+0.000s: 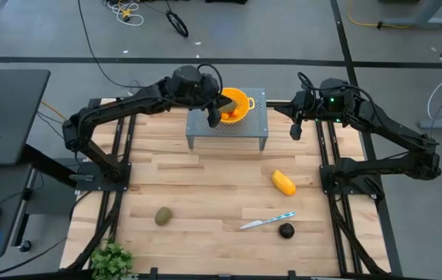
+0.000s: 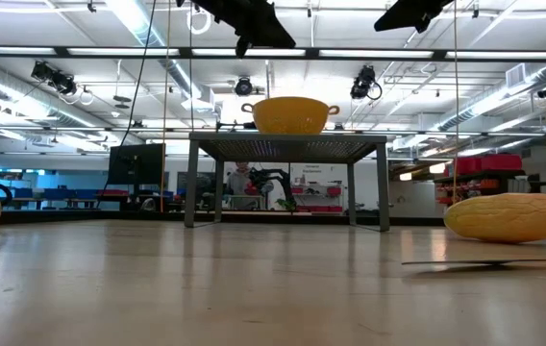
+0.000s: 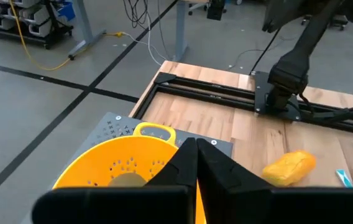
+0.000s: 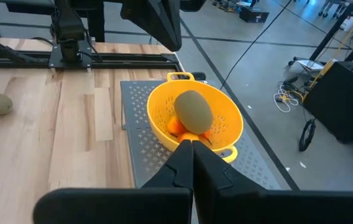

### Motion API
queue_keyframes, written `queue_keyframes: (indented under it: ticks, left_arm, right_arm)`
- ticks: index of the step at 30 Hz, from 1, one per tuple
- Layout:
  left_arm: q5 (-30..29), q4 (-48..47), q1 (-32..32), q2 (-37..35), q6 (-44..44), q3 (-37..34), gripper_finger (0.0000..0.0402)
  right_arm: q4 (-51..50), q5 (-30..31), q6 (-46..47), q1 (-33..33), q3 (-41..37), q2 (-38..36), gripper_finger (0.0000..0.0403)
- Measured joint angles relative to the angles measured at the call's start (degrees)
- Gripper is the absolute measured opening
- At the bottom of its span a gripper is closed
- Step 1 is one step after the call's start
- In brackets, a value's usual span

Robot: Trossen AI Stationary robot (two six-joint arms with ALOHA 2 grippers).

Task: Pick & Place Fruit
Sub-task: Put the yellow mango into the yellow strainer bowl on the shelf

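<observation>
Two arms: left gripper (image 1: pixel 209 117) over the bowl's left rim, fingers pressed together, empty; right gripper (image 1: pixel 296 131) by the table's far right edge, fingers pressed together, empty.
Stand: grey perforated stand (image 1: pixel 254 127), far edge centre.
Bowl: yellow bowl (image 1: pixel 242 99) on stand, holding an olive-brown oval (image 4: pixel 193 109) over orange-red pieces (image 4: pixel 176 126), beside the left gripper.
Yellow-orange oblong (image 1: pixel 283 183): right of centre, long axis diagonal.
Knife (image 1: pixel 267 221): near right.
Second olive oval (image 1: pixel 163 216): near left.
Dark round fruit (image 1: pixel 285 230): near right, beside knife.

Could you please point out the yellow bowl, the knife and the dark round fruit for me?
yellow bowl (image 4: pixel 231 124), right wrist view, bare inner wall.
knife (image 1: pixel 257 224), high view, blade middle.
dark round fruit (image 1: pixel 286 230), high view, its centre.
</observation>
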Motion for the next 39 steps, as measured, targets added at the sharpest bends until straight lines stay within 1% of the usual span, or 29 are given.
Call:
queue_keyframes:
  ticks: [4, 7, 10, 16, 24, 31, 39]
  left_arm:
    - [0.3, 0.0, -0.1, 0.0, -2.5, 0.0, 0.0012]
    - [1.9, 0.0, -0.6, -0.1, -3.9, 0.0, 0.0006]
    - [2.0, 0.1, -2.2, -0.4, -5.1, 0.0, 0.0006]
    - [3.0, 0.1, -6.7, -1.3, -2.7, 0.1, 0.0004]
    - [0.4, 0.8, -11.3, -1.9, -4.0, 0.1, 0.0004]
    - [0.2, 3.1, -12.8, -2.1, -2.4, 0.1, 0.0005]
    - [0.4, 2.9, -12.7, -2.2, -2.2, 0.1, 0.0004]
  right_arm:
    - [0.0, 0.0, -0.1, 0.0, 0.0, 0.0, 0.0000]
    - [0.0, 0.0, -0.1, 0.0, 0.0, 0.0, 0.0000]
    - [0.0, 0.0, -0.1, 0.0, 0.0, 0.0, 0.0000]
    - [0.0, 0.0, 0.8, 0.0, 0.0, 0.0, 0.0000]
    - [0.9, 0.0, 0.9, 0.0, 0.0, 0.0, 0.0000]
    - [2.1, 0.0, 0.9, 0.0, 0.0, 0.0, 0.0000]
    - [2.1, 0.0, 1.0, 0.0, 0.0, 0.0, 0.0000]
